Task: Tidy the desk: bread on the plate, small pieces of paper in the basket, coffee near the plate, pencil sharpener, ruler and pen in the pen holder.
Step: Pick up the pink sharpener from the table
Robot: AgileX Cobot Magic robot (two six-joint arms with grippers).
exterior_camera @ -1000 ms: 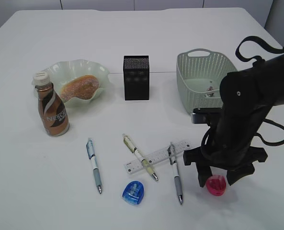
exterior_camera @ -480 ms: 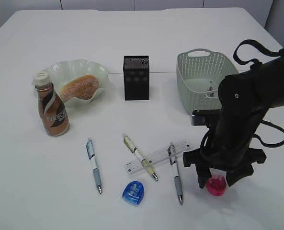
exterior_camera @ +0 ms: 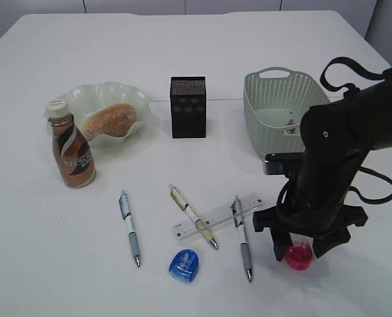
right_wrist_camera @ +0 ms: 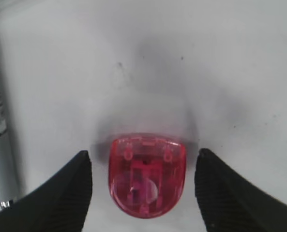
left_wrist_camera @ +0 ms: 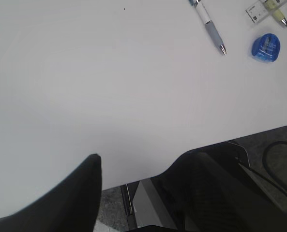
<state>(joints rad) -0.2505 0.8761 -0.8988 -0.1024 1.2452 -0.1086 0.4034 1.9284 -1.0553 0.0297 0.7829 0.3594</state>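
Red translucent pencil sharpener [right_wrist_camera: 147, 175] lies on the white surface [exterior_camera: 182, 79] between the right gripper's [right_wrist_camera: 145, 186] jaws, untouched. Both grippers' jaws stand apart; the left gripper [left_wrist_camera: 133, 188] holds nothing.

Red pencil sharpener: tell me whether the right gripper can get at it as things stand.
Probably yes: the right gripper stands open astride the red pencil sharpener, nothing between its fingers and it.

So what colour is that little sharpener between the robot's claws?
Translucent pinkish red sharpener, clearest in the right wrist view.
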